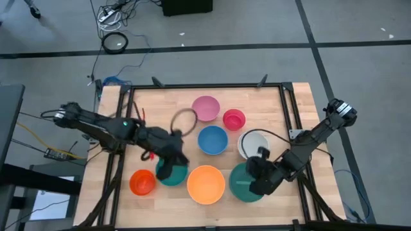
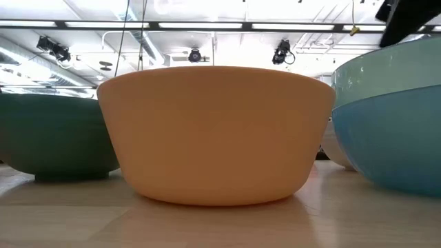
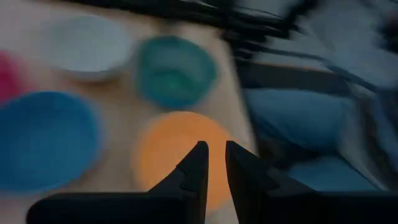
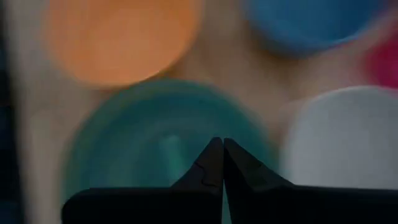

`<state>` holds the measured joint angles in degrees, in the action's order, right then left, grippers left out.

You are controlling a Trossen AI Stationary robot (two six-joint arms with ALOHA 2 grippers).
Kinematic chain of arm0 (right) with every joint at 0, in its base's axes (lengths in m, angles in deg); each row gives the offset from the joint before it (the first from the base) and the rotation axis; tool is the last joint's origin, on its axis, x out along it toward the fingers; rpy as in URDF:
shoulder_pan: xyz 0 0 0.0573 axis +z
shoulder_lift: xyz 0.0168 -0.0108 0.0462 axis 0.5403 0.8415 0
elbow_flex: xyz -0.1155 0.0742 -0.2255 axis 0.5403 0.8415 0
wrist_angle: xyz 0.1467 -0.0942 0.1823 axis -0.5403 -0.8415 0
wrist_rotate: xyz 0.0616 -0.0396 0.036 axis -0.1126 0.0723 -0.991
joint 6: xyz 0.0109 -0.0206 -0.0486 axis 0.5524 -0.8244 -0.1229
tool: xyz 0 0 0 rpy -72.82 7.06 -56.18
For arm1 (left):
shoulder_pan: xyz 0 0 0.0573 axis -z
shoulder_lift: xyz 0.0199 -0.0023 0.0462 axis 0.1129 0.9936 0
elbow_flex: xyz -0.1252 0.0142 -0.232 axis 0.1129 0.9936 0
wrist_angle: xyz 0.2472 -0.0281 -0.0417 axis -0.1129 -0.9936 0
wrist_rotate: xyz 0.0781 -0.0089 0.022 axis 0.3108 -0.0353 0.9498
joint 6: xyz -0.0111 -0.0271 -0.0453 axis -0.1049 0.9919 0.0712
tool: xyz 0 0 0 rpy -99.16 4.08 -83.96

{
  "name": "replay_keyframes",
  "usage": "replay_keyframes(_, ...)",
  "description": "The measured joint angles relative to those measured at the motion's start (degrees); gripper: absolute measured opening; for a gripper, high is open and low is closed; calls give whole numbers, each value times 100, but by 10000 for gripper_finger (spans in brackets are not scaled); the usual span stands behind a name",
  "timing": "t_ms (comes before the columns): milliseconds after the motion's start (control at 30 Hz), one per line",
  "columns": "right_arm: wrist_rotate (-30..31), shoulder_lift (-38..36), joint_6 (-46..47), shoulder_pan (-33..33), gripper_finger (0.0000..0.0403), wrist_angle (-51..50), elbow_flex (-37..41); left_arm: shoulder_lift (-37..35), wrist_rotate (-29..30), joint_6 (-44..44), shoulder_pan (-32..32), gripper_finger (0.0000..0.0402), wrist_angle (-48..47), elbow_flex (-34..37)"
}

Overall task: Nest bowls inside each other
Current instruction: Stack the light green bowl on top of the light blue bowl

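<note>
Bowls crowd the middle and lower counter (image 1: 295,96), leaving bare wood mainly along its upper edge and upper left. The right tool (image 1: 255,181) hangs over the teal bowl (image 1: 243,183) at lower right, beside the white bowl (image 1: 252,142), fingers closed together, empty. The left tool (image 1: 168,168), slightly parted and empty, hovers over a dark green bowl (image 1: 171,174) left of the large orange bowl (image 1: 205,183).

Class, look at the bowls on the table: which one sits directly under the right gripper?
The teal bowl at the table's near right, beside the large orange bowl. The shut right gripper hangs over it; the white bowl lies farther back.
</note>
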<state>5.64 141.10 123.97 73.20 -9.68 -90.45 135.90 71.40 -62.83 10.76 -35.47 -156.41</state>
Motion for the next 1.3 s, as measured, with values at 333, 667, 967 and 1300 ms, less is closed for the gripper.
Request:
replay_keyframes(333,3096,-844,1351,113,0,-909,0,937,-470,-2576,-145,64,1809,599)
replay_keyframes(667,1985,-1059,1157,-191,1,-707,0,2100,-963,-2285,-507,64,4283,595)
replay_keyframes(967,2537,-1609,561,-128,1,-310,0,3137,-1178,-912,-568,64,5813,592)
replay_keyframes(1300,2656,-1837,-336,-121,1,404,0,3482,-64,-594,-643,64,5879,592)
